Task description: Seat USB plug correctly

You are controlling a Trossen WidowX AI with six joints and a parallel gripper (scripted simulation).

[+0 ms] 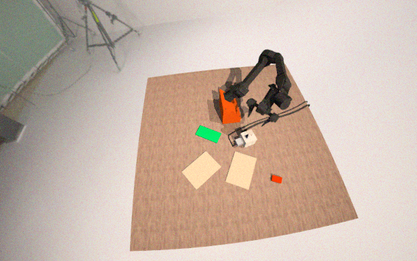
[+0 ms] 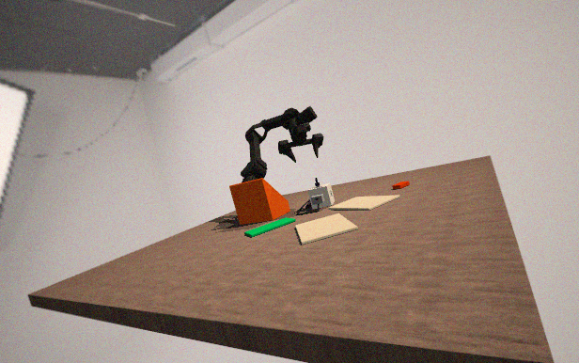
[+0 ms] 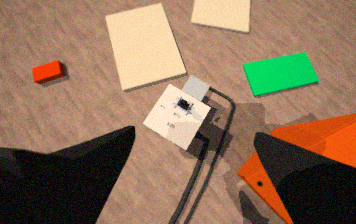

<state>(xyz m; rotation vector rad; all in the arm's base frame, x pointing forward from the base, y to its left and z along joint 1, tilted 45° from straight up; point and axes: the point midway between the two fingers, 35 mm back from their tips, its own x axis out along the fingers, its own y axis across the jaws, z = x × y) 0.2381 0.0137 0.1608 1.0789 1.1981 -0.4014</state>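
On the brown, faintly grained table (image 1: pixel 176 216) (image 2: pixel 301 282) (image 3: pixel 95 115), going left to right as I look from above, two thin cream rectangles lie flat, smooth and matte; the first cream panel (image 1: pixel 201 170) (image 2: pixel 325 228) (image 3: pixel 221 14) sits at a slant, with a bright green slab (image 1: pixel 208 134) (image 2: pixel 271 227) (image 3: pixel 281 73), longer than it is wide, lying beyond it. Next comes an orange wedge-like block (image 1: pixel 231 116) (image 2: pixel 254 202) (image 3: pixel 320 145), with flat faces and a sloping side, and the black jointed arm (image 1: pixel 250 76) (image 2: pixel 255 150) rises by it. The second cream panel (image 1: pixel 241 170) (image 2: pixel 366 202) (image 3: pixel 145 47) lies near the power cube (image 1: pixel 251 139) (image 2: pixel 327 196) (image 3: pixel 167 117), a boxy off-white thing with small dark openings in its top. The small dark USB plug (image 1: pixel 247 136) (image 2: pixel 317 182) (image 3: pixel 184 104) stands up from that top; I can't tell which way round it is. A pale grey block (image 1: pixel 239 141) (image 2: pixel 317 200) (image 3: pixel 196 87) is at the cube's side, and thin black cable (image 1: pixel 291 111) (image 2: pixel 303 208) (image 3: pixel 231 125) runs past it in two strands. The black gripper (image 1: pixel 256 113) (image 2: pixel 306 160) (image 3: pixel 194 134) hangs above the cube, its tapered fingers spread wide with nothing between them. Farthest right lies a little red-orange brick (image 1: pixel 276 179) (image 2: pixel 400 185) (image 3: pixel 48 72). I can't make out any lettering or brand, nor any open container with contents.
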